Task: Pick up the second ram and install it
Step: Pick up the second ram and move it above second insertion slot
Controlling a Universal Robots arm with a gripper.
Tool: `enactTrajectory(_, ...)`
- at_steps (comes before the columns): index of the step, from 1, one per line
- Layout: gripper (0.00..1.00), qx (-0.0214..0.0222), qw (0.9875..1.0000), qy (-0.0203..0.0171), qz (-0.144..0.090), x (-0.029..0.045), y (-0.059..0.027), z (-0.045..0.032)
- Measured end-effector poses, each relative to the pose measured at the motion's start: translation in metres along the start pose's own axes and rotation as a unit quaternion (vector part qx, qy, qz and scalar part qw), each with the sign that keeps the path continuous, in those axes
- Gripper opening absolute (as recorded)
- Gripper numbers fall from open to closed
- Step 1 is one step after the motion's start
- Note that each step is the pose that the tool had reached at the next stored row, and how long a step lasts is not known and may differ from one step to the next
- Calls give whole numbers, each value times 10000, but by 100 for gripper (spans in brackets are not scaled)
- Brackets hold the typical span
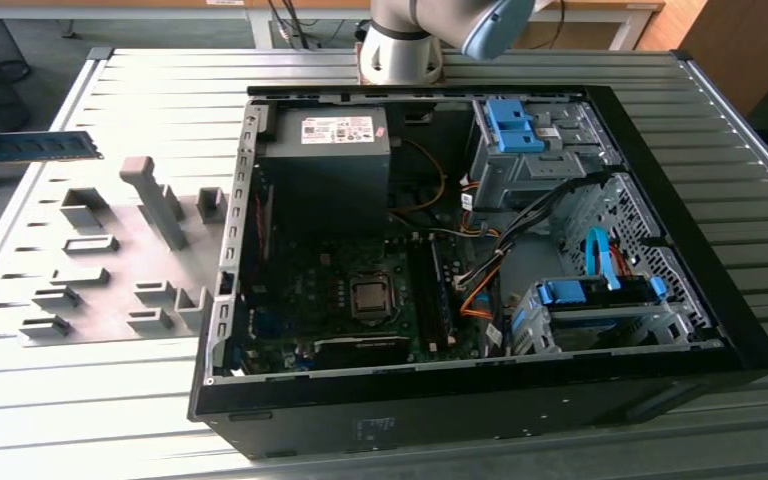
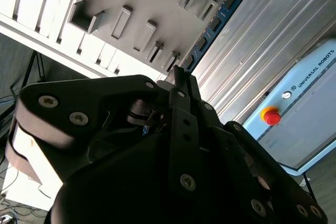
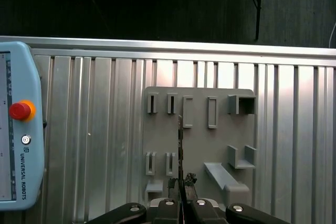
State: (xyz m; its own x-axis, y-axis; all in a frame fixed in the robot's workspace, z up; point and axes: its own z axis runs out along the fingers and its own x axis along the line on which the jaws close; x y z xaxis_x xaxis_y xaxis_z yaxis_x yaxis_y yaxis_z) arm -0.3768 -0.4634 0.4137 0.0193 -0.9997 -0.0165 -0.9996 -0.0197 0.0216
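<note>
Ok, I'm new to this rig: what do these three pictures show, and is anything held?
One robot arm stands by an open computer case on a slatted metal table. The exterior view looks on from off the arm; both wrist views ride on the arm. A grey fixture plate lies at the exterior view's left. The jaws are shut on the second ram, a thin blue-green stick seen edge-on in the first wrist view, above that plate. The control pendant is the pale blue box.

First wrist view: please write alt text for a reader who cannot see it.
The gripper holds the second ram edge-on, shut partway along it, over a grey fixture plate on a ribbed metal table. A pale blue control pendant lies apart from the plate.
</note>
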Motion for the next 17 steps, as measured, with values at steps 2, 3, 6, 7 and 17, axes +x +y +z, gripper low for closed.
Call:
enactTrajectory(2, 14, 0, 10000, 1, 0, 1, -15, -1)
enactTrajectory(3, 14, 0, 10000, 1, 0, 1, -22, -1)
enactTrajectory(6, 14, 0, 10000, 1, 0, 1, -47, -2)
enactTrajectory(7, 14, 0, 10000, 1, 0, 1, -55, -1)
enactTrajectory(17, 14, 0, 10000, 1, 0, 3, -136, -3)
